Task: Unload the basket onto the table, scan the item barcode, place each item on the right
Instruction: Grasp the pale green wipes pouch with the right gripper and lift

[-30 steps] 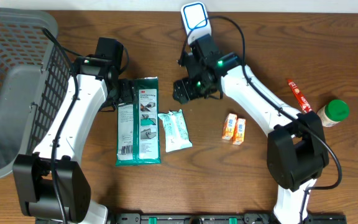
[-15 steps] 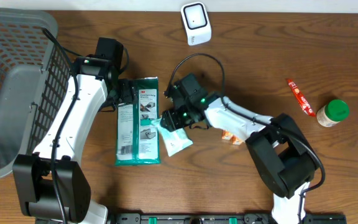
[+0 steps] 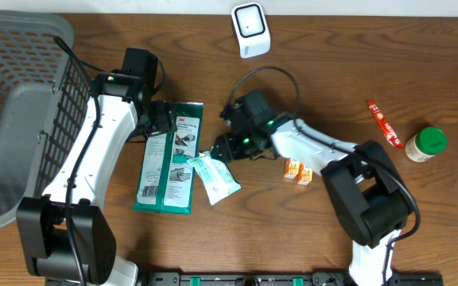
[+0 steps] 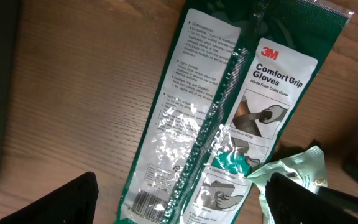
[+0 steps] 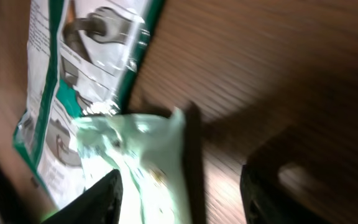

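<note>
The white barcode scanner (image 3: 250,29) stands at the table's far edge. A green 3M gloves package (image 3: 165,159) lies tilted, its barcode (image 4: 151,202) facing up. My left gripper (image 3: 159,121) hovers open over its top end, one finger on each side of the package (image 4: 229,112). A pale green wipes packet (image 3: 215,176) rests against the package's right edge. My right gripper (image 3: 223,148) is low at the packet's upper end. In the right wrist view the packet (image 5: 142,162) lies against one finger (image 5: 98,199), with bare wood before the other; the gripper (image 5: 179,193) is open.
A grey wire basket (image 3: 14,79) fills the left side. Two small orange boxes (image 3: 298,168) lie right of the right gripper. A red stick (image 3: 382,123) and a green-lidded jar (image 3: 425,144) sit at the far right.
My right arm came down from the scanner to the pale packet and its jaws narrowed. The packet and the gloves package swung, their lower ends shifting left. The left arm stayed put.
</note>
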Robot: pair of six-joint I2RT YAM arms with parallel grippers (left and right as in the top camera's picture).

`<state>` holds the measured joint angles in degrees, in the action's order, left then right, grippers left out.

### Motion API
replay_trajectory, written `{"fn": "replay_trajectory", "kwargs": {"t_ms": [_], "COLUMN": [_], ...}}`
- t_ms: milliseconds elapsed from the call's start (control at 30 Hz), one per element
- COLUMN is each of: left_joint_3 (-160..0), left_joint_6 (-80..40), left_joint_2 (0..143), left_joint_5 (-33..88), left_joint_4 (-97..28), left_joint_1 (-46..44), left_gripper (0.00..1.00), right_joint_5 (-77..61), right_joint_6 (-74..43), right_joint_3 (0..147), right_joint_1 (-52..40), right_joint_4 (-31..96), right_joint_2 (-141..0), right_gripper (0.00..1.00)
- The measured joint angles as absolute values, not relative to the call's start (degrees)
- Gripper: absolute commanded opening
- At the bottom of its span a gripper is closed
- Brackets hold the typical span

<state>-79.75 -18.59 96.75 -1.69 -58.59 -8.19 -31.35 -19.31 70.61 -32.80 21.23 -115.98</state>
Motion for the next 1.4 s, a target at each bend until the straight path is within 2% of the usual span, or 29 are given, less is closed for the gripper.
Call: {"fn": "replay_trajectory", "kwargs": {"t_ms": [200, 467, 567, 700, 833, 867, 933, 1400], "left_joint_3": [-79.7, -79.7, -79.7, -79.7, -79.7, -79.7, -79.7, -79.7], "left_joint_6": [-18.6, -18.6, -18.6, -18.6, -18.6, -18.6, -18.6, -18.6], "left_joint_2": [96.7, 96.7, 96.7, 96.7, 96.7, 96.7, 96.7, 96.7], "left_joint_5": [-1.7, -1.7, -1.7, -1.7, -1.7, -1.7, -1.7, -1.7], "left_joint_4": [-58.6, -58.6, -58.6, -58.6, -58.6, -58.6, -58.6, -58.6], "left_joint_1": [-8.2, -8.2, -8.2, -8.2, -8.2, -8.2, -8.2, -8.2], "left_gripper": [0.87, 0.87, 0.87, 0.87, 0.87, 0.87, 0.87, 0.87], "right_joint_5": [-33.3, -31.0, -28.3, -23.4, -20.7, -20.6, -20.2, -20.5], "right_joint_6": [-19.4, -19.5, -19.5, -20.5, -21.6, -21.6, -22.1, -20.3], "right_joint_3": [71.5, 72.1, 72.4, 72.6, 72.6, 72.6, 72.6, 71.6], "right_joint_1": [-31.2, -35.8, -38.9, -42.7, -43.9, -43.9, -43.9, -38.1], "right_joint_4": [26.9, 26.3, 26.0, 25.7, 25.8, 25.8, 25.8, 25.8], "right_joint_2": [-116.0, -116.0, -116.0, -116.0, -116.1, -116.1, -116.2, -112.9], "right_gripper": [0.68, 0.73, 0.66, 0.42, 0.33, 0.26, 0.01, 0.01]}}
